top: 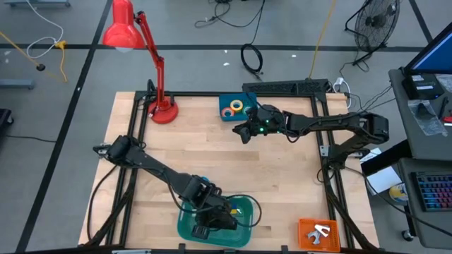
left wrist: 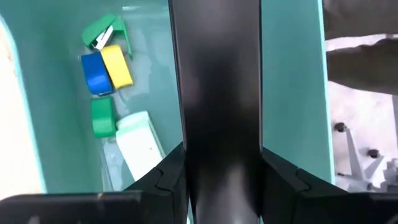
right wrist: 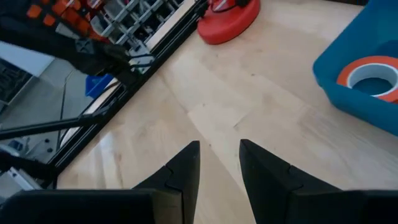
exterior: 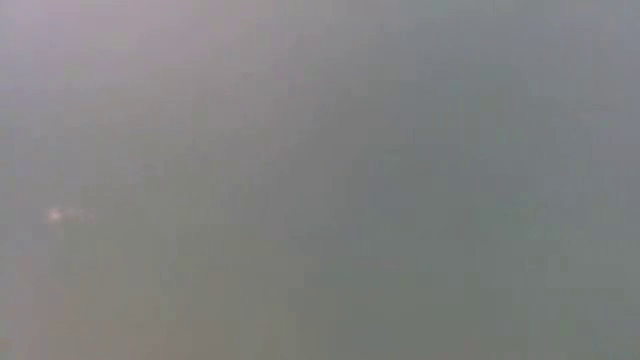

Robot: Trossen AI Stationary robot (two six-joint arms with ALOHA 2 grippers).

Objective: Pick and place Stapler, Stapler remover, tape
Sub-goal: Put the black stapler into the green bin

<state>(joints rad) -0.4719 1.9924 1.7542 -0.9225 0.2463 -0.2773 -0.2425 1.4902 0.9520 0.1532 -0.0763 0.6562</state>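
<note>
The left gripper (left wrist: 222, 180) is clamped on the black stapler (left wrist: 217, 81), holding it over the green bin (top: 185, 224) at the table's near edge. Farther back, the right gripper (right wrist: 219, 163) hovers over bare wood, fingers slightly apart and empty, beside the blue tray (top: 227, 113) of tape rolls (top: 236, 107)

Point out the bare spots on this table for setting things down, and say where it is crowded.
Free: the wide wood between the red lamp, the blue tray and the green bin; also between that bin and the orange tray. Crowded: the green bin, where the left gripper holds the stapler. The right gripper hangs empty beside the blue tray.
</note>
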